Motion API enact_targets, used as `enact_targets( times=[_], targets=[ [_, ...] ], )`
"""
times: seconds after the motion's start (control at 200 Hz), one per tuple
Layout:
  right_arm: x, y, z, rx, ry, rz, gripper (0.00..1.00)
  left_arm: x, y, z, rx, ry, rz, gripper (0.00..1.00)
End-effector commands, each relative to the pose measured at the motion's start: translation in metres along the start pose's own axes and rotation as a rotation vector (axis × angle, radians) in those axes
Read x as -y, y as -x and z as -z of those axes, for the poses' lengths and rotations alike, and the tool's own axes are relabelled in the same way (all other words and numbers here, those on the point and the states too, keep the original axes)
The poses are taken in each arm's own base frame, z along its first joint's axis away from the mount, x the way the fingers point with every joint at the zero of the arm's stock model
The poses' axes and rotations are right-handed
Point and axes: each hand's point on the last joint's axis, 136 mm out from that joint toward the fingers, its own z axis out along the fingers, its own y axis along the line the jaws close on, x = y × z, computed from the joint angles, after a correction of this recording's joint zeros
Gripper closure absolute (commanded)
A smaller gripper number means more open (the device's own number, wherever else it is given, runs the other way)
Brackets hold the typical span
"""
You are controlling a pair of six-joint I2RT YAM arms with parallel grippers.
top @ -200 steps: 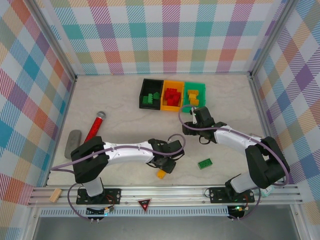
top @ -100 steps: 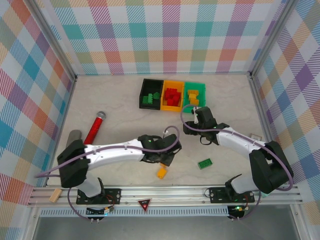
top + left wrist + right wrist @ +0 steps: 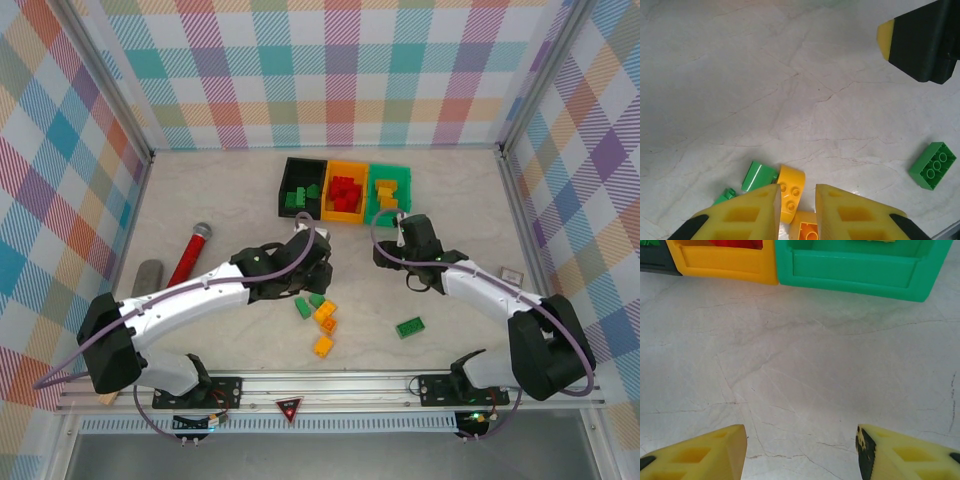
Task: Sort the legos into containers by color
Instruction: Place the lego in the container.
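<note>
- Top external view: shows the orange bin point(image 3: 346, 165) at the far middle of the worktop point(image 3: 220, 200), joined to a black bin point(image 3: 284, 190) on its left and a green bin point(image 3: 390, 166) on its right.
- Shows red legos point(image 3: 345, 193) inside the orange bin, green legos point(image 3: 297, 197) in the black bin, and yellow legos point(image 3: 386, 190) in the green bin.
- Places a loose cluster of green and orange bricks point(image 3: 318, 312) well nearer than the orange bin, a single orange brick point(image 3: 322, 346) nearer again, and a lone green brick point(image 3: 408, 326) nearer and to the right.
- Has the left arm point(image 3: 190, 300) ending between the orange bin and that cluster, and the right arm point(image 3: 480, 285) ending nearer than the orange bin and to its right.
- Left wrist view: shows the left fingers point(image 3: 740, 215) clenched almost together with a narrow slit between them, clamping nothing.
- Shows a yellow brick point(image 3: 790, 192) lying studs-up on the worktop, seen through that slit, touching neither finger.
- Right wrist view: shows the right fingers point(image 3: 695, 452) released, spread wide and empty, above bare worktop just nearer than the green bin's front wall.
</note>
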Motion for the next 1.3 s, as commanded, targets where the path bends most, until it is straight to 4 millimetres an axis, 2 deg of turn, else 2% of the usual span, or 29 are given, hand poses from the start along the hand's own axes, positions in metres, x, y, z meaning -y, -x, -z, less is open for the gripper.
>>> enact_targets(
  times=[0.0, 0.17, 0.3, 0.385, 0.395, 0.565, 0.71, 0.79, 0.93, 1.05, 1.205, 1.295],
  targets=[
    [0.006, 0.007, 0.008, 0.042, -0.018, -0.022, 0.40, 0.006, 0.014, 0.002, 0.008, -0.005, -0.031, 0.75],
    [0.020, 0.008, 0.014, 0.065, -0.046, -0.079, 0.40, 0.010, 0.052, -0.013, 0.043, -0.026, -0.005, 0.76],
    [0.035, 0.009, 0.018, 0.074, -0.065, -0.145, 0.40, 0.021, 0.094, -0.034, 0.085, -0.113, 0.055, 0.76],
    [0.044, 0.008, 0.020, 0.075, -0.063, -0.193, 0.40, 0.035, 0.122, -0.051, 0.101, -0.167, 0.059, 0.76],
    [0.046, 0.009, 0.021, 0.078, -0.064, -0.198, 0.40, 0.038, 0.129, -0.048, 0.114, -0.180, 0.060, 0.76],
    [0.056, 0.009, 0.022, 0.085, -0.043, -0.258, 0.40, 0.063, 0.171, -0.093, 0.113, -0.254, 0.037, 0.76],
    [0.056, 0.009, 0.023, 0.092, -0.036, -0.260, 0.39, 0.069, 0.203, -0.130, 0.124, -0.288, 0.065, 0.76],
    [0.054, 0.009, 0.023, 0.095, -0.024, -0.260, 0.39, 0.072, 0.223, -0.144, 0.157, -0.313, 0.079, 0.75],
    [0.051, 0.010, 0.024, 0.099, -0.005, -0.265, 0.39, 0.065, 0.243, -0.179, 0.192, -0.302, 0.115, 0.75],
    [0.051, 0.011, 0.025, 0.103, -0.005, -0.263, 0.39, 0.061, 0.254, -0.192, 0.205, -0.333, 0.169, 0.75],
    [0.049, 0.011, 0.026, 0.106, 0.004, -0.263, 0.39, 0.061, 0.256, -0.187, 0.194, -0.371, 0.199, 0.75],
    [0.049, 0.010, 0.025, 0.102, 0.004, -0.265, 0.39, 0.063, 0.242, -0.177, 0.144, -0.385, 0.194, 0.75]
  ],
)
